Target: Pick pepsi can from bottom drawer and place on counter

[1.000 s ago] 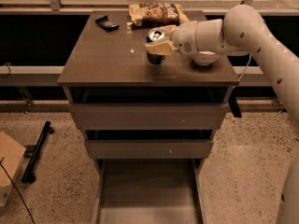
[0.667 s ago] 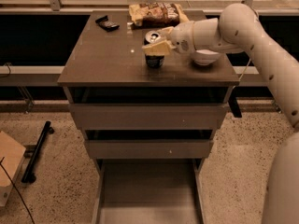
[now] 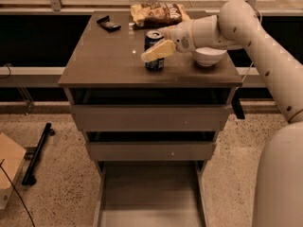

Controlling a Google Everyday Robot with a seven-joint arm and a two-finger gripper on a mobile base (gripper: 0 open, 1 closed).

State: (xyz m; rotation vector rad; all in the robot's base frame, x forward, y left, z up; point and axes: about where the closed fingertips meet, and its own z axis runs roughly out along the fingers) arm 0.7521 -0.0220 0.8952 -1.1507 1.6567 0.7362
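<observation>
Blue with a silver top, the can (image 3: 153, 40) stands upright near the middle of the counter (image 3: 104, 60), so the placing looks all but done; the drawer (image 3: 149, 193) hangs open at 6 o'clock, far below. The gripper (image 3: 157, 50) is right at the can, reaching in from 3 o'clock and crossing its front. The can lies at about 9 o'clock of the wrist, touching it or as good as touching. The gripper is open and has let go of the can. Its closeness to the can is the main hazard, in my judgement. If the arm (image 3: 246, 27) pulls away toward 3 o'clock before the fingers are clear, it could drag or tip the can (a tall, narrow thing goes over easily on a glossy top). A tipped can could roll to the 6 o'clock edge and drop to the floor (image 3: 57, 174) or into the drawer. A retreat that swings low carries a second risk: the bowl (image 3: 208, 56) sits just beside the gripper at 3 o'clock, under the arm, and could be knocked. The snack bag (image 3: 156, 13), at 12 o'clock of the can, is near enough to be brushed by a careless lift. A straight upward exit looks safest.
</observation>
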